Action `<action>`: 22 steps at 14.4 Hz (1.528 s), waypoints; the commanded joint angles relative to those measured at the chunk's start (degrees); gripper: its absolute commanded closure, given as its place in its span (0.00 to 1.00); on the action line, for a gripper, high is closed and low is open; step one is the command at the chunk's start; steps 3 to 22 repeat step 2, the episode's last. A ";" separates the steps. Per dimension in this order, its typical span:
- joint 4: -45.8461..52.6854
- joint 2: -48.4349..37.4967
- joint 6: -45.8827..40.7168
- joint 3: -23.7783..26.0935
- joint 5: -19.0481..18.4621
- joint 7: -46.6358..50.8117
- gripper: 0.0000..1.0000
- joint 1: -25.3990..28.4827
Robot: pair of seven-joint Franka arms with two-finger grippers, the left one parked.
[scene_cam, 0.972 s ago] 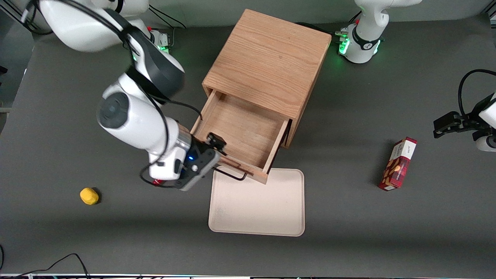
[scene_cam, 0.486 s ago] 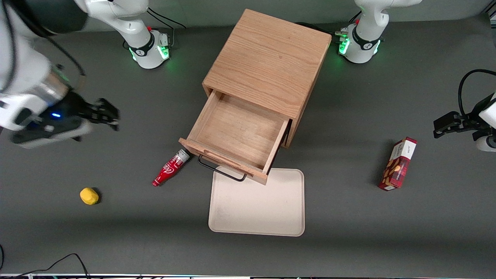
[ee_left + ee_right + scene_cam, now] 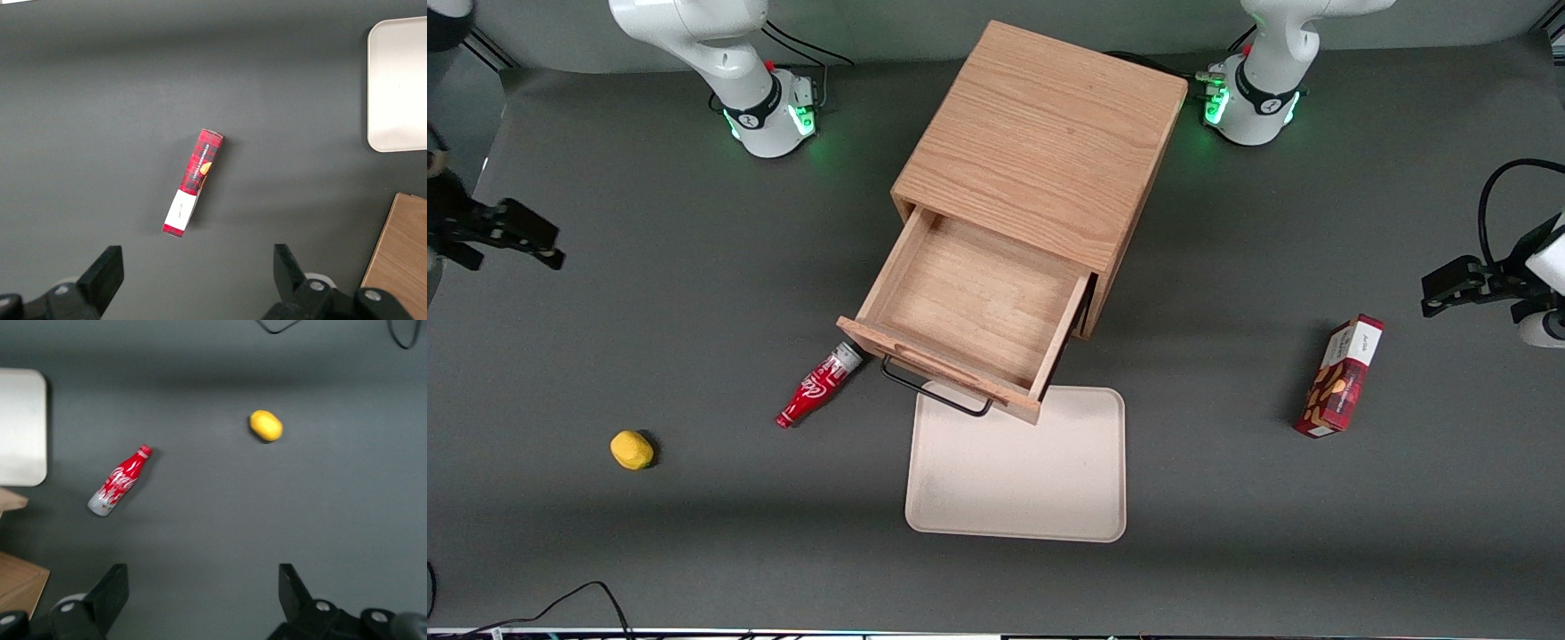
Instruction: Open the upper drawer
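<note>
The upper drawer (image 3: 969, 307) of the boxy oak cabinet (image 3: 1040, 133) stands pulled out toward the front camera, its shallow tray bare inside. Its thin black wire handle (image 3: 934, 396) hangs over the edge of the cream tray (image 3: 1067, 498). The lower drawer is hidden under it. My right gripper (image 3: 511, 240) is open and empty, high over the working arm's end of the table, well away from the drawer. In the right wrist view the gripper (image 3: 203, 587) has its fingers (image 3: 110, 590) spread wide over bare mat.
A red bottle (image 3: 818, 386) lies on the mat beside the drawer front; it also shows in the right wrist view (image 3: 120, 487). A yellow lemon (image 3: 631, 449) lies toward the working arm's end. A red snack box (image 3: 1343, 375) lies toward the parked arm's end.
My gripper has left the drawer handle and swung away to the working arm's end of the table, uncovering the red bottle. The drawer stays pulled out.
</note>
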 commanded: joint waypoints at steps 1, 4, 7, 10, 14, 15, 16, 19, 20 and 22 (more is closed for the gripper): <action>1.05 0.95 1.03 -0.70 1.06 0.74 0.00 0.64; 1.75 1.74 0.95 -0.70 1.15 0.48 0.00 0.65; 1.75 1.74 0.95 -0.70 1.15 0.48 0.00 0.65; 1.75 1.74 0.95 -0.70 1.15 0.48 0.00 0.65; 1.75 1.74 0.95 -0.70 1.15 0.48 0.00 0.65; 1.75 1.74 0.95 -0.70 1.15 0.48 0.00 0.65; 1.75 1.74 0.95 -0.70 1.15 0.48 0.00 0.65; 1.75 1.74 0.95 -0.70 1.15 0.48 0.00 0.65; 1.75 1.74 0.95 -0.70 1.15 0.48 0.00 0.65; 1.75 1.74 0.95 -0.70 1.15 0.48 0.00 0.65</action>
